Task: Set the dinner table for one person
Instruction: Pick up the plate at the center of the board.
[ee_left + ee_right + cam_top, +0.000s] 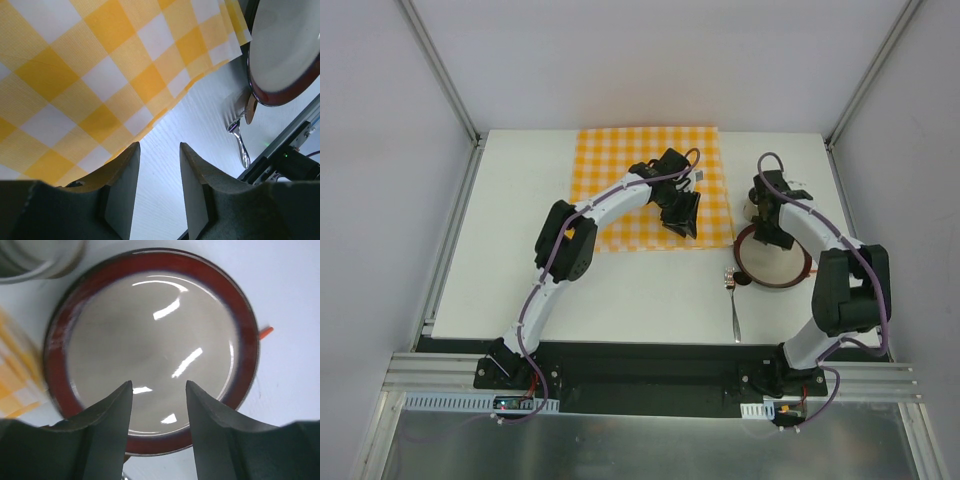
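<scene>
- While the white rectangular dinner table underlies an orange-checked cloth, the left gripper gapes empty above the cloth's near edge.
- Right of the cloth, the right gripper gapes too.

Pale grey wall panels enclose three sides, joined by aluminium corner posts; an aluminium rail and brushed metal sheet span the near edge, evenly lit.
</scene>
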{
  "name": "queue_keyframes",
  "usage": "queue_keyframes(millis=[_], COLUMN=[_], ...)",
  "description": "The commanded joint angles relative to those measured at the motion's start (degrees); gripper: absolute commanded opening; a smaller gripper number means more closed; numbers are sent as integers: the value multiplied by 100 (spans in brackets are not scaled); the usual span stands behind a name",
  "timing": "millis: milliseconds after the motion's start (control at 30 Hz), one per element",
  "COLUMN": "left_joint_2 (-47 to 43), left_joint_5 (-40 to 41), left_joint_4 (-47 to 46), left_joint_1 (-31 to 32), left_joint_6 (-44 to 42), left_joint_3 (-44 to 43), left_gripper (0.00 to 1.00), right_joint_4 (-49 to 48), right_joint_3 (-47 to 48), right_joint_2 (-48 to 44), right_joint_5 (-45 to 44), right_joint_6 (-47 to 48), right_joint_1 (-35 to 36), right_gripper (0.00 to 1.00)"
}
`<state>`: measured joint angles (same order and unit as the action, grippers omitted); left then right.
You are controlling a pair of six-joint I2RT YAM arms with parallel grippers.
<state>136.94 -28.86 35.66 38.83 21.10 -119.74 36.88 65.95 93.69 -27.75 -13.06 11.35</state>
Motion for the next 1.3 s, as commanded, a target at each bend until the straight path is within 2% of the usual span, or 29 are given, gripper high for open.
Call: queue_keyframes(millis=[0,333,567,967,1267], left_joint_2=[-89,-151,-124,-1,-27], left_joint_5=[-172,-146,-155,-454,-498], left_joint_4=[29,11,-41,-270,-340], left_joint_1=[19,11,2,-235,-437], left_joint_6=[69,-36,-115,-45,-54], left_joint_3=[-278,-313,-304,-278,-84], left_gripper=[37,37,37,37,37], right_joint_4=[-49,-155,-103,-76,-182], right_joint_3=[-258,-469,-505,-408,-741], right_joint_2=[-316,-141,-44,325,80], right_joint_5=[41,68,-266,-222,-249], right_joint_6=[128,225,146,93,40], right_joint_1=[-536,-1285,-1425,-1566,-1671], right_gripper=[49,49,50,50,50])
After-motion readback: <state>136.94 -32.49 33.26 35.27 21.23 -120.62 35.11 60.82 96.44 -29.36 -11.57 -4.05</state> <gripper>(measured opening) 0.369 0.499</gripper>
